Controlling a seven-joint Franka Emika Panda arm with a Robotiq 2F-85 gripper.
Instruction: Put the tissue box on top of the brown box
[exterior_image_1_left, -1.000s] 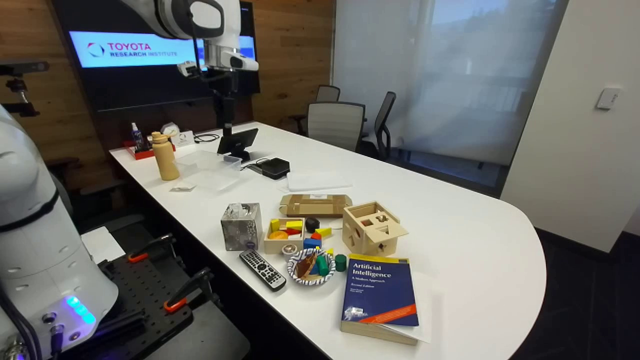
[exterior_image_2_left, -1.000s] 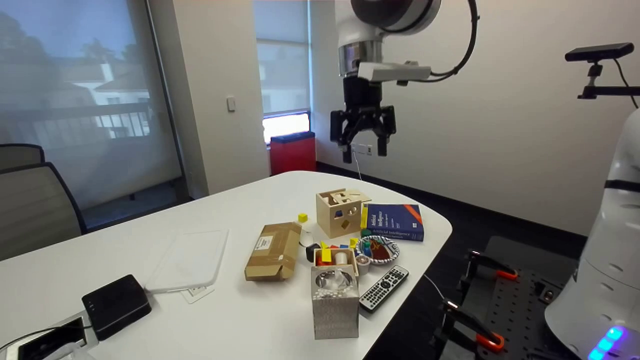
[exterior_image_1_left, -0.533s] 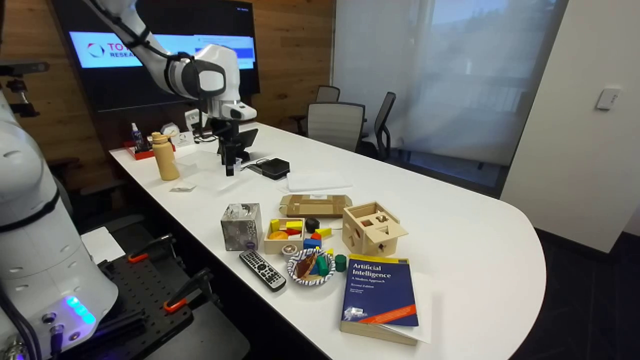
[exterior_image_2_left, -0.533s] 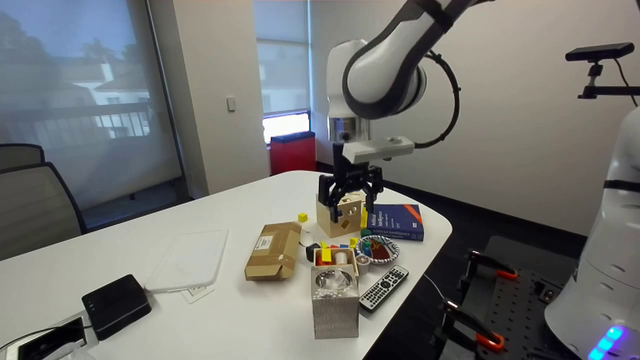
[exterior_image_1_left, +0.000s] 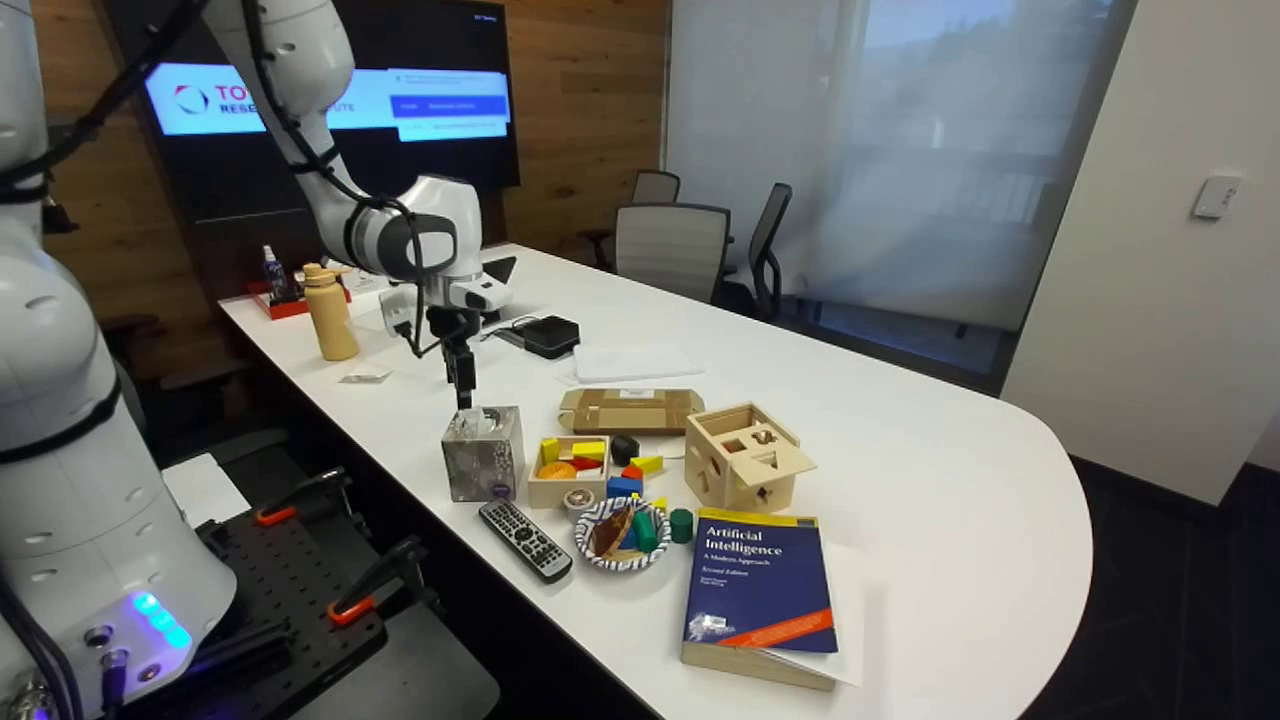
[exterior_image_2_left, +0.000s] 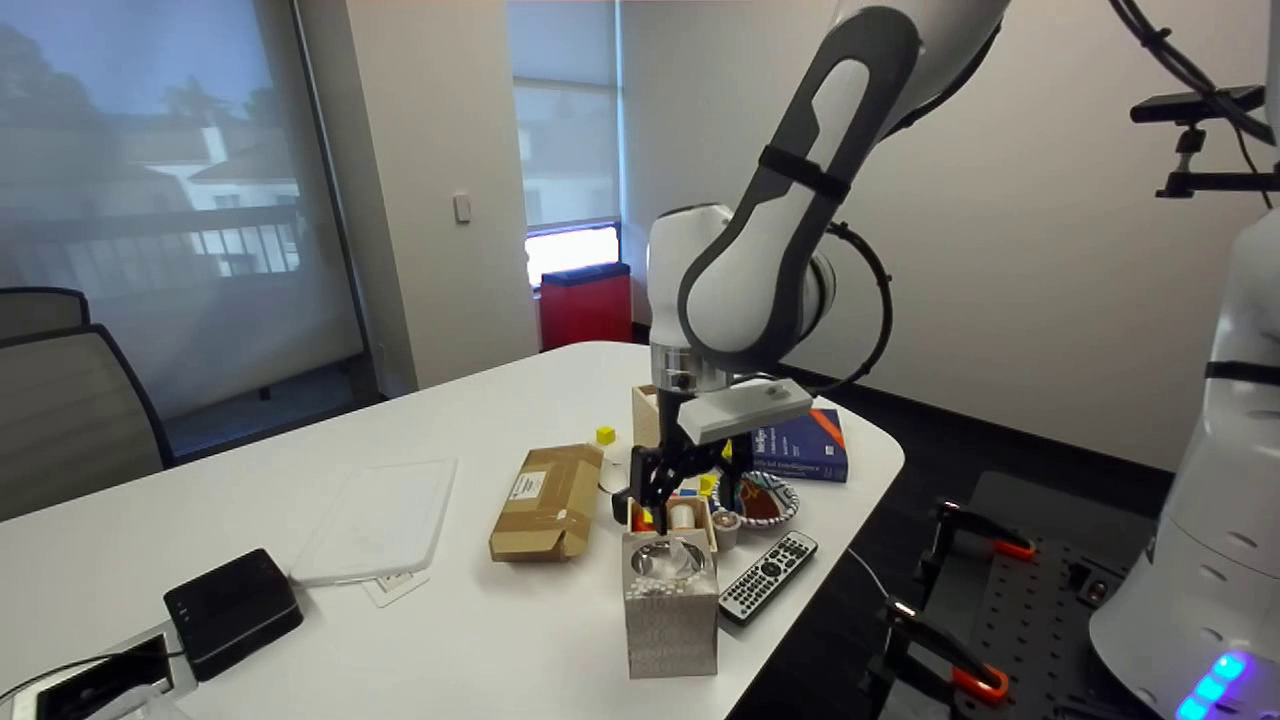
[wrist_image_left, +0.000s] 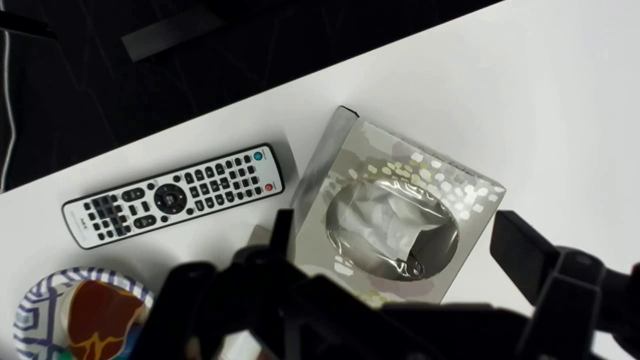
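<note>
The grey-white patterned tissue box (exterior_image_1_left: 483, 460) stands upright near the table edge and also shows in an exterior view (exterior_image_2_left: 672, 620). The low brown cardboard box (exterior_image_1_left: 632, 412) lies flat on the table a short way from it, also in an exterior view (exterior_image_2_left: 545, 505); it is out of the wrist view. My gripper (exterior_image_1_left: 463, 398) is open and empty, pointing down just above the tissue box. In the wrist view, the tissue box's top with its oval opening (wrist_image_left: 390, 215) lies between my two spread fingers (wrist_image_left: 395, 225). Whether a finger touches it cannot be told.
A small wooden tray of blocks (exterior_image_1_left: 568, 490) stands close beside the tissue box. A remote (wrist_image_left: 172, 197), a patterned bowl (exterior_image_1_left: 622, 562), a wooden crate (exterior_image_1_left: 712, 475) and a blue book (exterior_image_1_left: 760, 590) are nearby. A bottle (exterior_image_1_left: 330, 315) stands farther along the table.
My arm has come down from high above the table, bringing the open gripper to just over the tissue box. The boxes and other table objects have not moved.
</note>
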